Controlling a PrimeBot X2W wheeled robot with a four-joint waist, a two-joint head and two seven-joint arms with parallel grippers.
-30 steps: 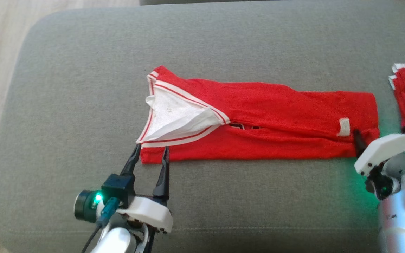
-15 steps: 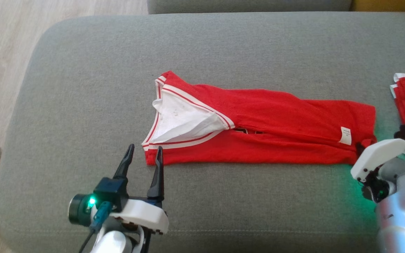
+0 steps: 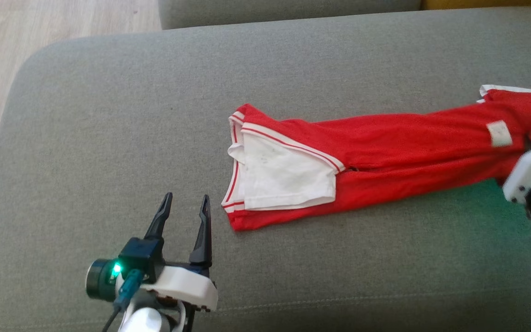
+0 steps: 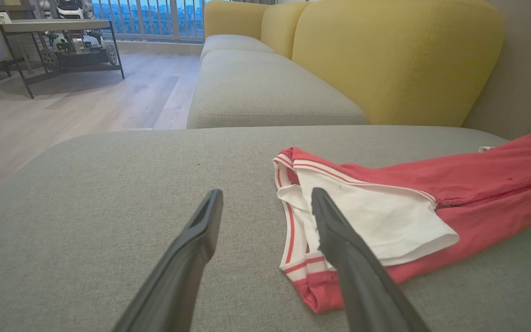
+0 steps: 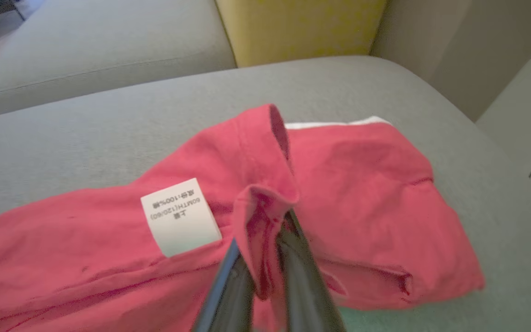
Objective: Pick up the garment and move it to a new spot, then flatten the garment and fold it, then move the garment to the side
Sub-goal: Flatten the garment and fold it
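Head view: red garment folded into a long band across the grey sofa cushion. White-trimmed end with its white panel flat near the middle; right end lifted clear of the cushion, running toward the picture's right edge. Left hand just beside the trimmed end, not touching it, fingers spread, holding nothing.

Left wrist view: spread fingers low over the cushion, trimmed corner just to the right of them, not between them.

Right wrist view: right hand pinched together on a bunched red fold beside the white care label, cloth draping down on both sides.

Judged soft, light and limp (thin knit, by the look), with no stiffness to keep the fold. Likely to sag, stretch and drag on the cushion if pulled from one end only. Better hold: both end corners, through all layers, at hem or trim rather than a single loose ply.
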